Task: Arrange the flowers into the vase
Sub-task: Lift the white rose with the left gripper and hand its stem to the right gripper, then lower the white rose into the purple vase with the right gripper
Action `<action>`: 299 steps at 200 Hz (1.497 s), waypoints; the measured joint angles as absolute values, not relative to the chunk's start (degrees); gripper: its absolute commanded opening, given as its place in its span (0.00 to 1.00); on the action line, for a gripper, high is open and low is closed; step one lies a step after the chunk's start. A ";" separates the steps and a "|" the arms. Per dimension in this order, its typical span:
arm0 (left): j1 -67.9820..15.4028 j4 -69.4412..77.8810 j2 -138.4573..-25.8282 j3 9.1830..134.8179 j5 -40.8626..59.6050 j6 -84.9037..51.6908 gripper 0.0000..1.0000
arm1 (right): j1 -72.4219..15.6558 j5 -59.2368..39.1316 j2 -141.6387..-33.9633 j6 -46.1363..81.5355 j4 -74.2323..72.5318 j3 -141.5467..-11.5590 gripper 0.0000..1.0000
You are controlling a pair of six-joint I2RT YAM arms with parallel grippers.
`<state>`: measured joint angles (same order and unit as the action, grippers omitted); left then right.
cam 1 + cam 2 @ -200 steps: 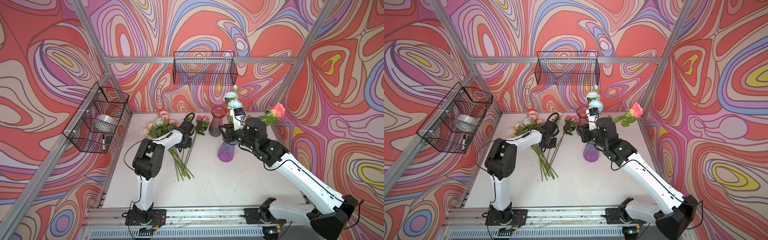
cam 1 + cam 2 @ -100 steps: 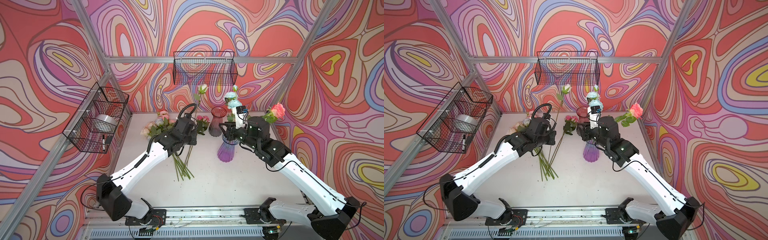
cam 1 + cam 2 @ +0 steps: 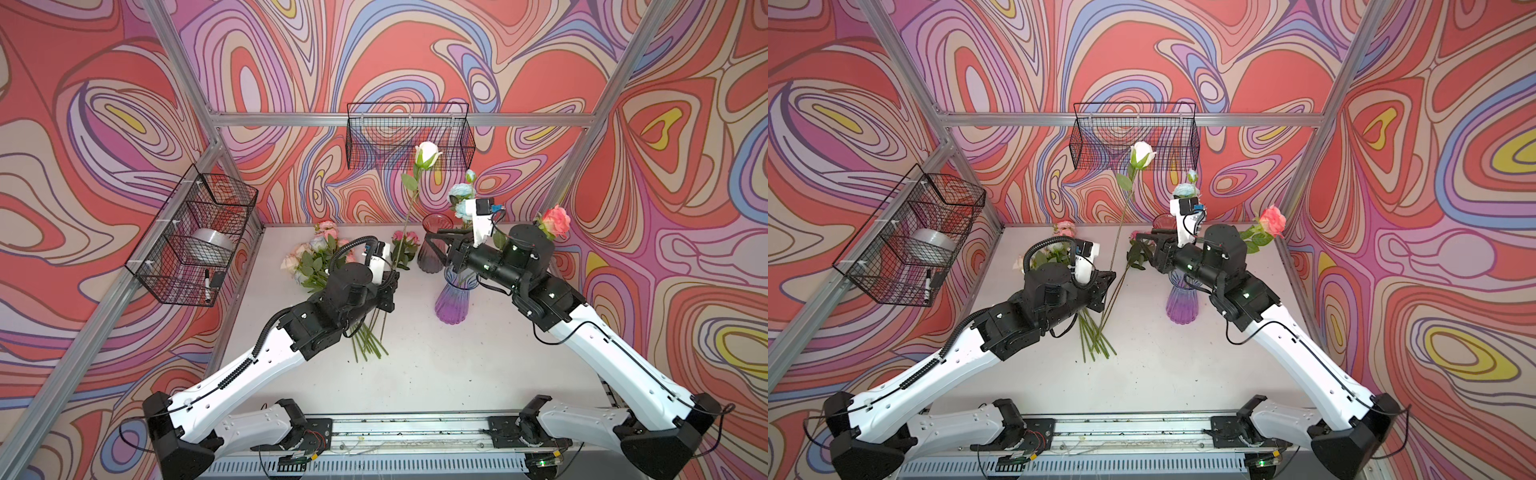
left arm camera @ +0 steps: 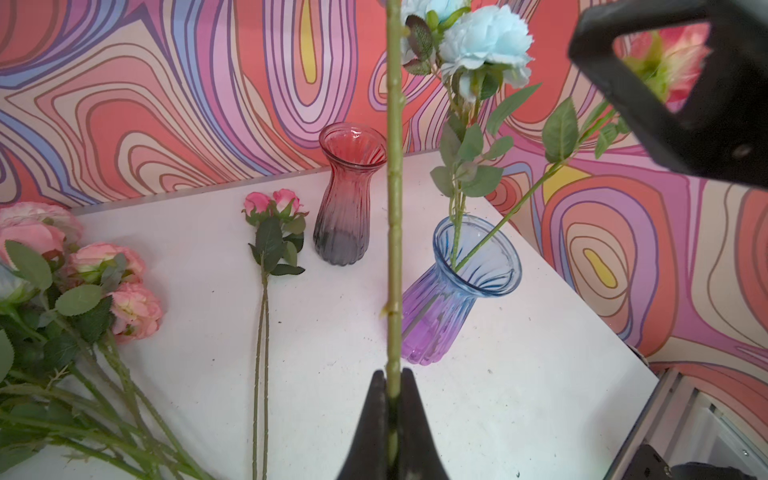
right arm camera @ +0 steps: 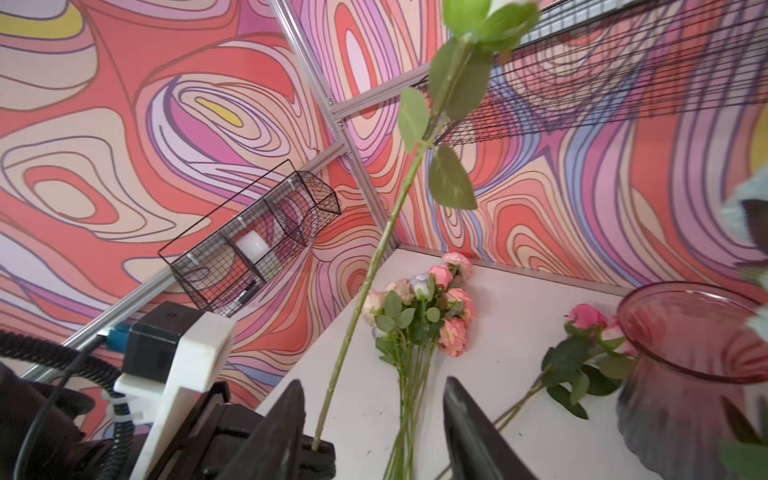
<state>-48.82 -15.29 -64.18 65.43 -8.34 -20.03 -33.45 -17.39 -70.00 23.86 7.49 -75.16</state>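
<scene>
My left gripper [image 4: 392, 374] [image 3: 392, 277] is shut on the lower stem of a white rose [image 3: 427, 154] [image 3: 1141, 154], which stands upright above the table. The stem [image 5: 365, 282] rises just ahead of the fingertips of my open right gripper [image 5: 372, 382] [image 3: 436, 239], not yet between them. Just below my right gripper stands the blue-to-purple glass vase [image 3: 452, 299] [image 4: 457, 291], with pale blue blooms [image 4: 484, 37] and a coral rose [image 3: 555, 220] in it. More flowers [image 3: 320, 257] [image 4: 83, 291] lie in a bunch at the back left of the table.
A red-to-grey glass vase [image 3: 434, 245] [image 5: 685, 374] stands behind the purple one, and a two-bud pink stem [image 4: 270, 232] lies beside it. Wire baskets hang on the back wall [image 3: 409, 137] and the left wall [image 3: 195, 237].
My left arm has lifted the white rose out of the bunch and carried it up and to the right. My right gripper has opened wider, still short of the stem.
</scene>
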 measured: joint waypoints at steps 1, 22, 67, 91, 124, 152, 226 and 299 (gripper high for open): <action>-48.82 -15.16 -64.18 65.41 -8.25 -19.99 0.00 | -33.45 -17.58 -70.17 23.99 7.33 -75.20 0.55; -48.82 -13.93 -64.07 65.10 -7.29 -19.42 0.00 | -33.45 -21.69 -73.82 26.94 3.97 -75.37 0.54; -48.82 -13.52 -63.83 64.79 -6.83 -18.61 0.00 | -33.47 -27.31 -80.18 31.53 -0.08 -76.14 0.17; -48.82 -13.54 -63.86 64.79 -6.87 -18.61 0.05 | -33.54 -29.32 -80.55 33.52 -1.80 -76.25 0.02; -48.84 -12.84 -63.92 64.71 -6.66 -17.96 0.67 | -34.11 -28.88 -79.85 32.91 -1.96 -76.62 0.00; -48.95 -12.53 -63.92 64.71 -8.43 -17.93 0.76 | -34.06 -24.38 -78.48 29.23 1.61 -77.03 0.00; -49.04 -10.48 -60.75 61.49 -18.09 -16.67 0.77 | -34.04 2.63 -65.56 10.81 13.39 -83.85 0.00; -49.04 -9.54 -60.75 61.45 -19.64 -16.49 0.77 | -33.98 18.50 -64.97 1.56 12.45 -81.30 0.00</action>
<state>-49.04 -9.54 -60.75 61.45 -19.64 -16.49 -33.98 18.50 -64.97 1.56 12.45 -81.30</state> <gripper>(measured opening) 0.768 0.050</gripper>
